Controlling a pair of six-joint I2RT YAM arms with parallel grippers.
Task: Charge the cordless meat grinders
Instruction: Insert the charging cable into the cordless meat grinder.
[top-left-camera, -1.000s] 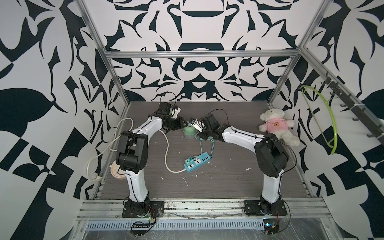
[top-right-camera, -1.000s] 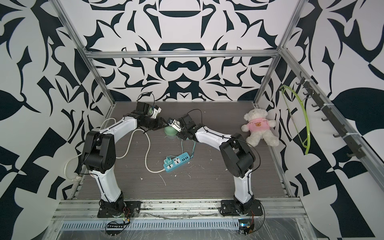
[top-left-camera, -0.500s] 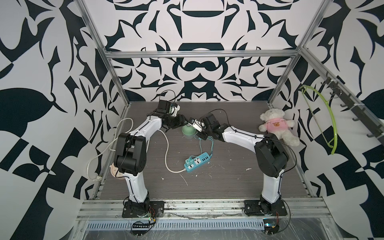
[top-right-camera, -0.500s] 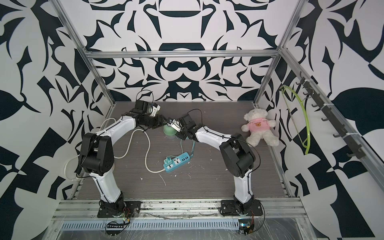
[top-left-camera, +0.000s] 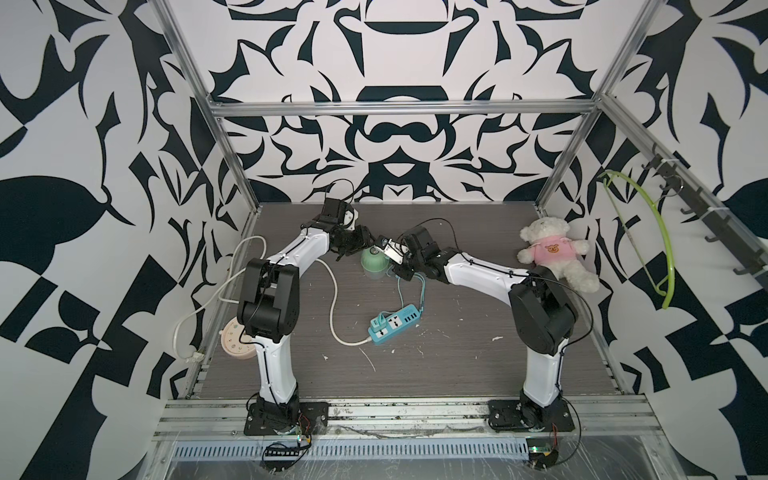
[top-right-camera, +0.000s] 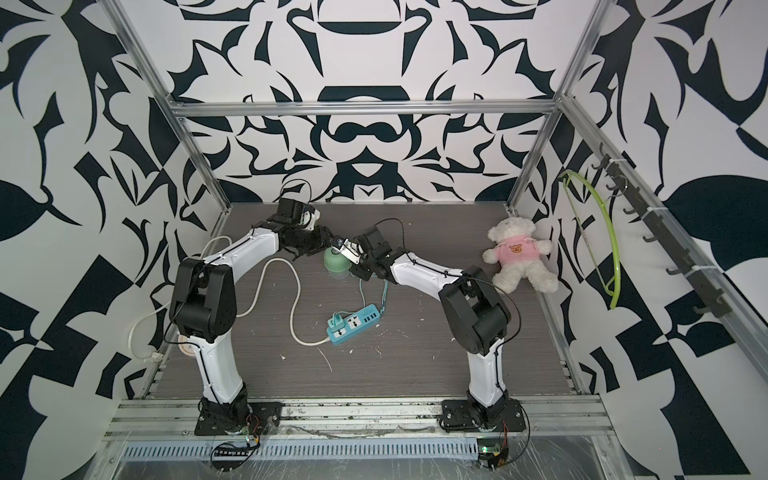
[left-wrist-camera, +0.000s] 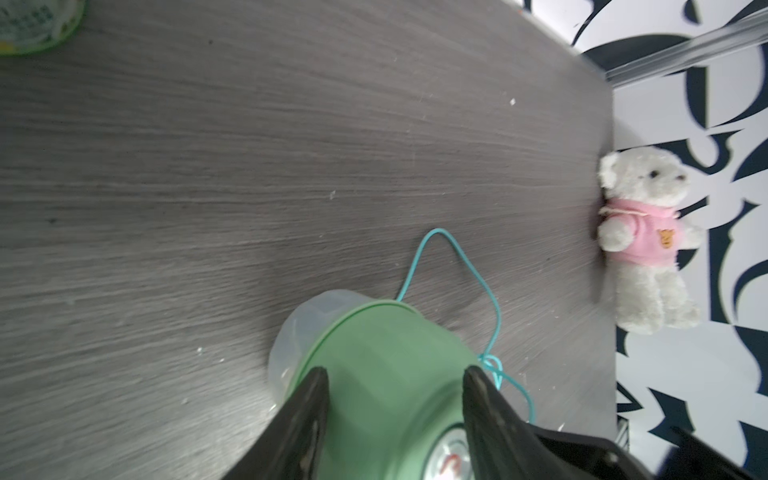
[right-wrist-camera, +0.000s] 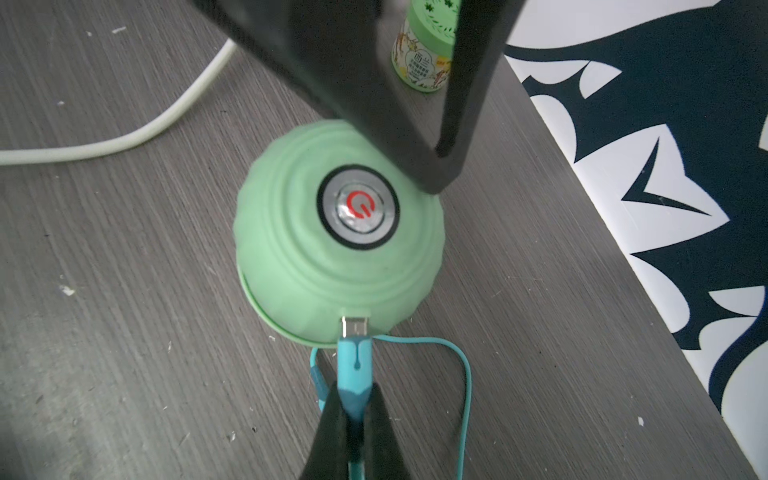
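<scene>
The cordless meat grinder (top-left-camera: 373, 262) (top-right-camera: 336, 262) stands upright on the dark table at the back centre, a mint-green dome (right-wrist-camera: 332, 257) with a silver-ringed red power button (right-wrist-camera: 358, 206) and a clear cup base (left-wrist-camera: 299, 328). My left gripper (left-wrist-camera: 395, 372) reaches over it from the left. Its fingers (left-wrist-camera: 309, 407) lie against opposite flanks of the dome. My right gripper (right-wrist-camera: 353, 392) is shut on the teal charging plug (right-wrist-camera: 353, 361). The plug's metal tip (right-wrist-camera: 354, 326) is at the port on the dome's lower rim. The teal cable (top-left-camera: 422, 291) runs to the teal power strip (top-left-camera: 395, 324) (top-right-camera: 354, 324).
A thick white cord (top-left-camera: 332, 299) loops from the strip to the left wall. A teddy bear in pink (top-left-camera: 552, 253) (left-wrist-camera: 644, 237) sits at the back right. A small green jar (right-wrist-camera: 424, 54) stands behind the grinder. A round cream disc (top-left-camera: 239, 338) lies beside the left arm. A green hanger (top-left-camera: 648, 232) hangs on the right wall rail.
The left arm has shifted a little and its fingers have settled on the grinder's dome. The right arm still holds the teal plug at the grinder's side.
</scene>
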